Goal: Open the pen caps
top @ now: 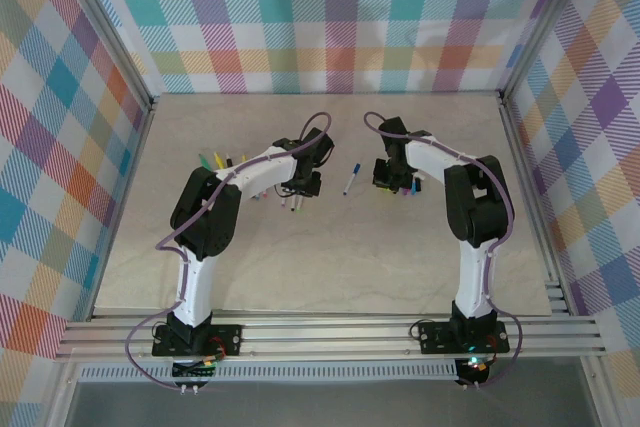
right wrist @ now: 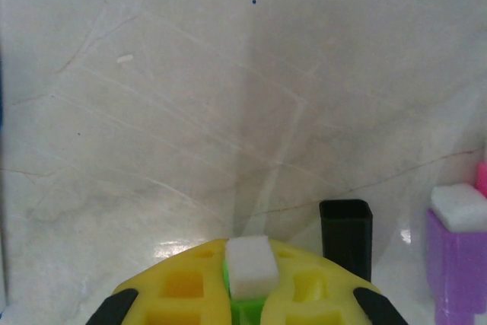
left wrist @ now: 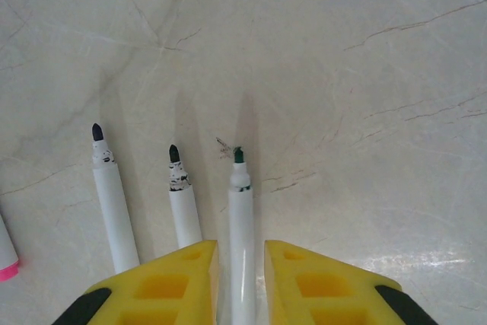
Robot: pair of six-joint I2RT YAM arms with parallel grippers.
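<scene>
Left gripper (left wrist: 241, 246), yellow-padded, stands narrowly apart astride a thin white pen barrel with a dark green tip (left wrist: 241, 203). There is a sliver of gap each side, so it looks let go, not clamped. The barrel lies flat on the pale marbled tabletop (left wrist: 342, 74), left of its centre, with its cap already off. Just beside it on the left are two more uncapped white pens, one with a dark tip (left wrist: 183, 211) and one with a black tip (left wrist: 110, 203). Risk: if a pad catches the barrel as the arm lifts away, the pen could roll into those neighbours. Its wet tip could also drag and add to the ink smudge (left wrist: 224, 146) already by the nib. Right gripper (right wrist: 247, 250) is pinched on a small green plastic cap with a white square end (right wrist: 249, 268), right of the tabletop's centre. Only a short stub sticks out, so the grip looks shallow and the cap could squirt out or tilt. A black square cap (right wrist: 346, 234) lies near, and a purple cap with a white top (right wrist: 456, 264) sits further right. Setting the green one down carelessly could nudge either. A blue-capped white pen (top: 351, 178) waits mid-tabletop, still capped.
</scene>
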